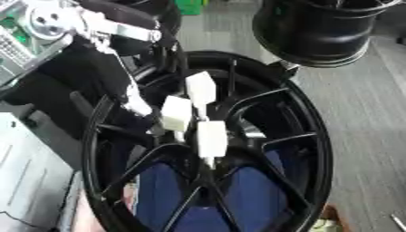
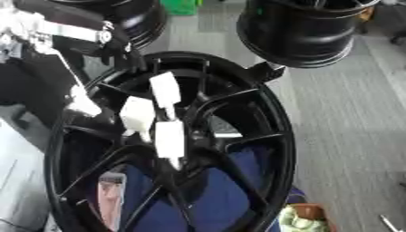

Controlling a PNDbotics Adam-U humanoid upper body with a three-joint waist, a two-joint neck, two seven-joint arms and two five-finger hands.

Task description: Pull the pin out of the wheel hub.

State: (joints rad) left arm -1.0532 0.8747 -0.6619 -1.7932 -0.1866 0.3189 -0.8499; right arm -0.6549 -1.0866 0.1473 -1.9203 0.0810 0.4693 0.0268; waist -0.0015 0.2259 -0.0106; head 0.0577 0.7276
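Note:
A black spoked wheel (image 1: 313, 136) stands tilted in front of me and fills most of both views. Three white block-shaped pins stick out around its hub (image 1: 208, 118): an upper pin (image 1: 200, 88), a left pin (image 1: 176, 113) and a lower pin (image 1: 212, 138). My left arm (image 1: 119, 20) comes in from the upper left, black with a silver bracket, and reaches down to the left of the hub. My left hand (image 1: 142, 118) lies right beside the left pin, and it shows light against the black spokes. My right hand does not show.
A second black wheel (image 1: 317, 27) stands at the upper right, close to the first one's rim, and a third (image 2: 139, 18) at the top. Blue cloth (image 1: 253, 195) shows through the spokes. A grey panel (image 1: 31, 172) lies at the lower left and grey floor (image 1: 364, 118) to the right.

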